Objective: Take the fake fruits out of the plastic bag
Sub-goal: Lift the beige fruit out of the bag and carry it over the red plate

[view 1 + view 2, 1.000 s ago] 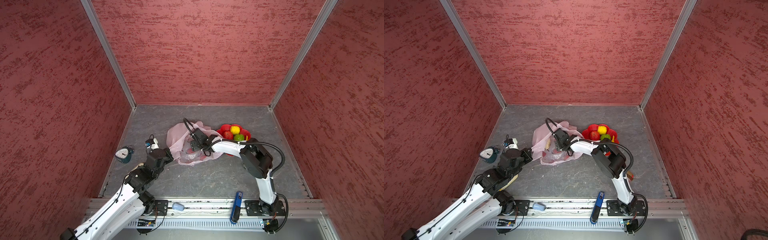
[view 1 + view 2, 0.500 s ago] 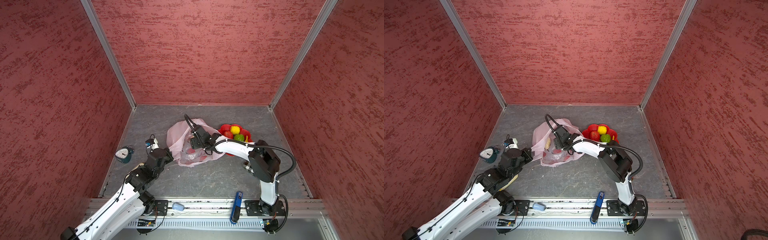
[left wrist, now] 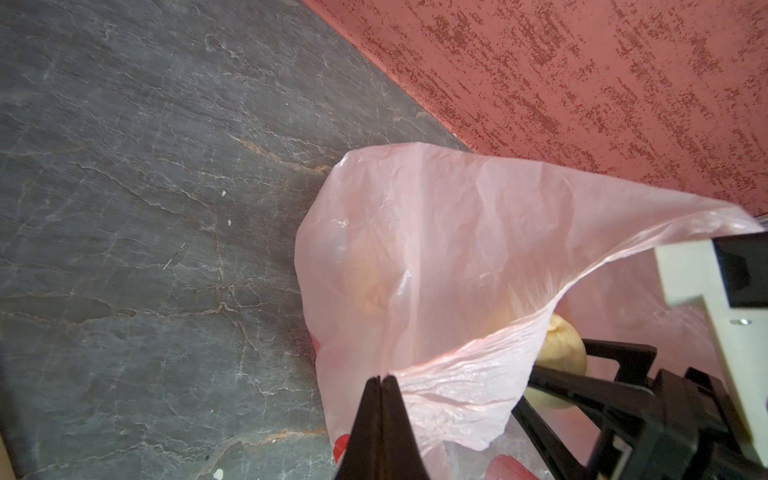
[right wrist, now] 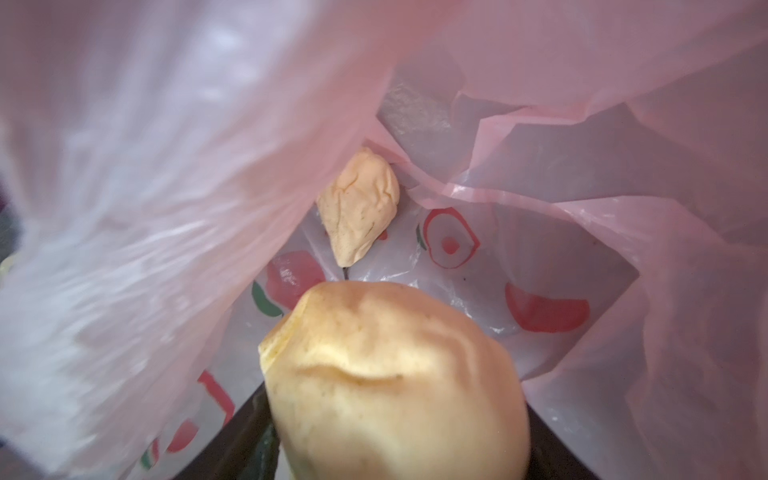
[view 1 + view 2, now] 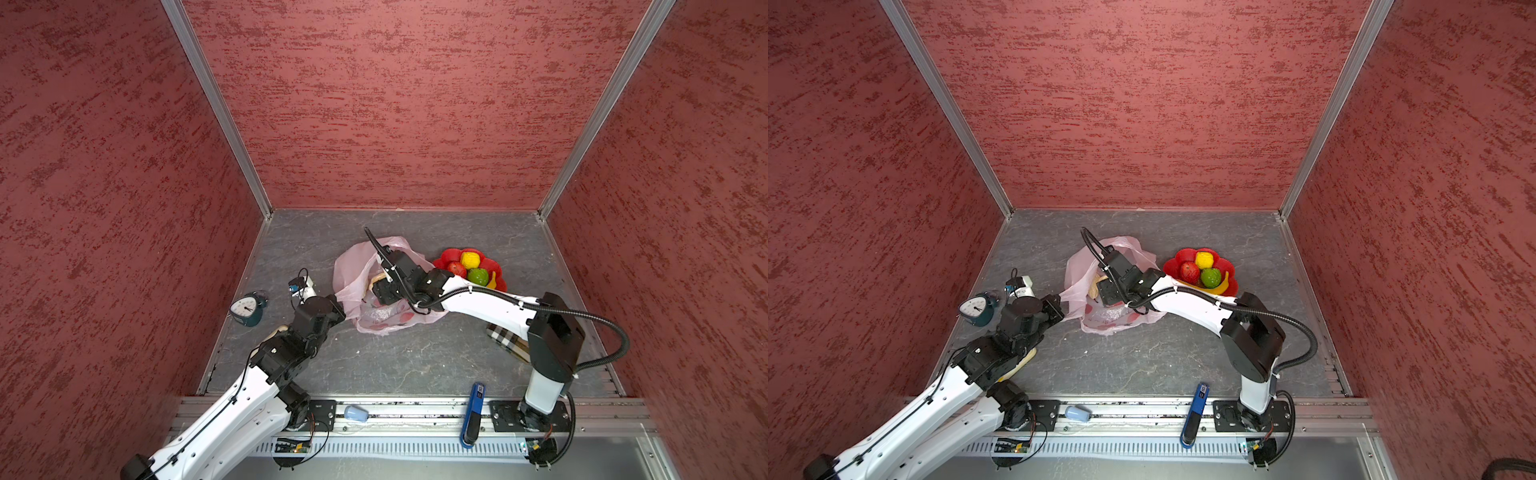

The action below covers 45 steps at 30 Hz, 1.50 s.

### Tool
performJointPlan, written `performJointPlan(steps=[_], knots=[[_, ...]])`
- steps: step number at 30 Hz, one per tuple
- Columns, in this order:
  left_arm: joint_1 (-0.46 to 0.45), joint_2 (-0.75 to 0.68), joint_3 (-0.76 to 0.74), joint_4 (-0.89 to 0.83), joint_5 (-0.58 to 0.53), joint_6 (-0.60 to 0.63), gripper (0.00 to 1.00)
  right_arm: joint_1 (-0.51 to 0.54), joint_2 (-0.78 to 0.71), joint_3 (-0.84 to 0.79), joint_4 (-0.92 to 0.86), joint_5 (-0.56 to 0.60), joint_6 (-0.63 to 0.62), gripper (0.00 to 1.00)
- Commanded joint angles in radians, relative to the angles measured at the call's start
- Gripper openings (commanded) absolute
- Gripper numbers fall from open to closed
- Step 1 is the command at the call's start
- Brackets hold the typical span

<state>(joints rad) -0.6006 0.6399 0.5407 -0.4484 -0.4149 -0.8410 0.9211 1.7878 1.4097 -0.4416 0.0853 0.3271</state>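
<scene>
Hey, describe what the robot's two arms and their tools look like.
Both arms have glossy white links with chunky black joint housings: left arm, right arm. A ribbed black hose loops along the right arm; a thin black wire runs down the left. The left tool and right tool are black, with tapering flat fingers.

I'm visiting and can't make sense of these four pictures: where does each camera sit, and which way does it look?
Top views: twin cameras high at the front, looking down on the floor, pink bag and red dish; the left arm and right arm show.
Left wrist: on the left arm, facing the bag; the shut left gripper pinches its edge.
Right wrist: on the right arm, looking inside the bag; the right gripper holds a pale fruit.
Shared: both wrist views show that fruit.
</scene>
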Motion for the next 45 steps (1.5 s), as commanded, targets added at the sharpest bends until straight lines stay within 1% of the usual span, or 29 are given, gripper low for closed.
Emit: performJointPlan(steps=[1, 6, 11, 13, 16, 18, 20, 23, 28, 34, 39, 45], knots=[[-0.004, -0.011, 0.043, 0.002, -0.04, 0.009, 0.04, 0.015, -0.066, -0.007, -0.05, -0.048, -0.019, 0.5], [-0.004, -0.013, 0.056, 0.001, -0.051, 0.017, 0.04, 0.026, -0.134, -0.02, -0.09, -0.065, -0.019, 0.49], [-0.005, -0.013, 0.056, -0.017, -0.057, 0.014, 0.04, 0.029, -0.244, -0.007, -0.128, -0.063, -0.021, 0.49], [-0.005, -0.017, 0.052, -0.024, -0.058, 0.01, 0.04, 0.028, -0.286, 0.02, -0.16, -0.042, -0.037, 0.49], [-0.005, -0.028, 0.04, -0.03, -0.058, 0.002, 0.04, 0.026, -0.329, 0.074, -0.214, 0.023, -0.068, 0.49], [-0.004, -0.034, 0.033, -0.033, -0.053, -0.006, 0.04, 0.011, -0.33, 0.106, -0.244, 0.054, -0.084, 0.49], [-0.005, -0.038, 0.032, -0.039, -0.051, -0.009, 0.04, -0.011, -0.362, 0.135, -0.269, 0.073, -0.098, 0.49], [-0.005, -0.037, 0.037, -0.056, -0.05, -0.01, 0.04, -0.039, -0.376, 0.164, -0.276, 0.107, -0.124, 0.49], [-0.004, -0.042, 0.049, -0.079, -0.057, -0.01, 0.04, -0.133, -0.406, 0.178, -0.254, 0.123, -0.164, 0.49], [-0.004, -0.039, 0.055, -0.105, -0.065, -0.016, 0.04, -0.308, -0.426, 0.139, -0.225, 0.118, -0.189, 0.49], [-0.005, -0.036, 0.058, -0.114, -0.067, -0.018, 0.04, -0.444, -0.432, 0.031, -0.168, 0.068, -0.153, 0.48], [-0.005, -0.03, 0.063, -0.121, -0.069, -0.016, 0.04, -0.525, -0.416, -0.109, -0.107, 0.045, -0.122, 0.48]])
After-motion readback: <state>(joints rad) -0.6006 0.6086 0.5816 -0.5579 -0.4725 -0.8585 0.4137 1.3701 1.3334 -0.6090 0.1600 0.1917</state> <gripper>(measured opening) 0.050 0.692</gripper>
